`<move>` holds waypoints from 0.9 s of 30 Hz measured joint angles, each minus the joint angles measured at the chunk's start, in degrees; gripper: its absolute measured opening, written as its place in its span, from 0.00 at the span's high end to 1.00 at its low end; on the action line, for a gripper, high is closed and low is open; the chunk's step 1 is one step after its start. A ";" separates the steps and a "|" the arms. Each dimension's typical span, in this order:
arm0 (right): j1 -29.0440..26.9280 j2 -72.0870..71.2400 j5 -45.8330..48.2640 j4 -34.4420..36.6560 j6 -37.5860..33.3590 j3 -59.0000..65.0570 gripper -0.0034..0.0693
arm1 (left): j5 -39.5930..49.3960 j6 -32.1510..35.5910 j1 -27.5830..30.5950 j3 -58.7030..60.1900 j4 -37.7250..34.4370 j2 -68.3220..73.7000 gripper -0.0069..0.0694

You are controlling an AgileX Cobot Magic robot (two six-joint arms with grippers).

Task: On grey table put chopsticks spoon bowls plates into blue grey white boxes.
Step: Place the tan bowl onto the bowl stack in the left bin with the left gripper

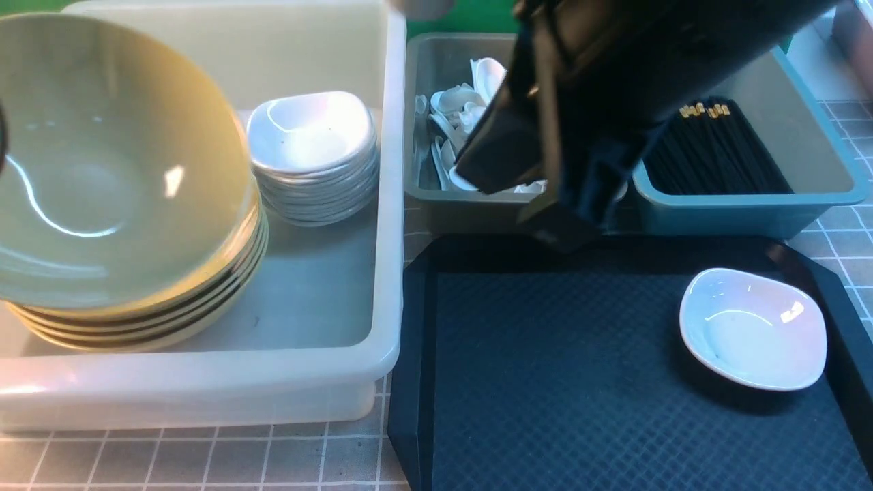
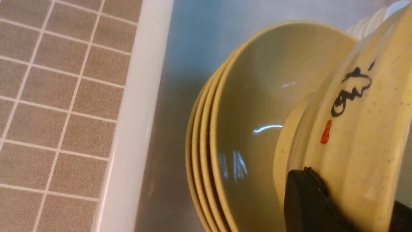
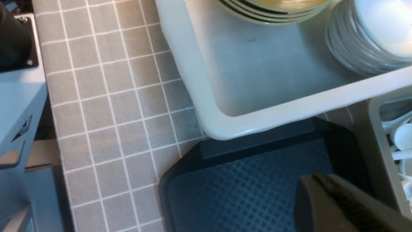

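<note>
The left gripper is clamped on the rim of the top bowl, which fills the upper left of the front view, tilted with its open face toward the camera, directly above the bowl stack in the white box. Whether its lower edge already touches the stack I cannot tell. What matters next, I'd judge, is levelling it over that stack and setting it down. Beside the stack in the same box, toward frame centre, stands a pile of plates. In the upper middle, the grey box holds spoons, and the blue box to its right holds chopsticks, lying with their gold ends toward the top of the frame. The right gripper hangs pinched together and empty over the top edge of the black tray. One lone plate sits on the tray's right side (the right arm is clearly the nearer one). The grey table shows along the bottom left.
</note>
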 joint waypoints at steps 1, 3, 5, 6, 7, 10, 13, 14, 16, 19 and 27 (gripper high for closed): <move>0.00 0.00 0.00 0.05 -0.16 -0.01 0.95 | -0.66 -0.08 -0.52 0.05 0.39 1.21 0.86; 0.00 0.00 0.00 0.05 -0.62 -0.01 0.95 | -1.86 -0.08 -1.61 0.05 1.05 3.41 0.81; 0.00 0.00 0.00 0.05 -1.01 -0.01 0.95 | -2.96 -0.08 -2.94 0.05 2.80 5.24 0.72; 0.00 0.04 0.00 0.05 -1.18 -0.01 0.95 | -3.01 -0.08 -3.56 0.05 4.02 6.00 0.66; 0.00 0.04 0.00 0.05 -1.48 -0.01 0.95 | -3.01 -0.08 -4.16 0.05 5.27 6.57 0.60; 0.00 0.06 0.00 0.05 -2.27 -0.01 0.95 | -2.40 -0.56 -5.28 0.05 8.56 7.09 0.42; 0.00 0.06 0.00 0.05 -2.81 -0.06 0.95 | -1.34 -2.64 -5.48 -0.38 12.31 6.22 0.26; 0.00 0.06 0.00 0.05 -3.31 -0.06 0.95 | -0.83 -3.60 -5.48 -0.86 13.86 5.46 0.21; 0.00 0.11 0.00 0.05 -4.07 -0.06 0.95 | 0.14 -5.29 -5.48 -2.25 16.14 3.08 0.15; 0.00 0.11 0.00 -0.01 -4.43 -0.06 0.95 | 1.64 -7.72 -5.54 -4.32 17.01 -1.38 0.13; 0.00 0.11 0.00 -4.99 -0.96 0.01 0.95 | 3.39 -9.44 -21.06 -5.30 13.55 -13.17 0.24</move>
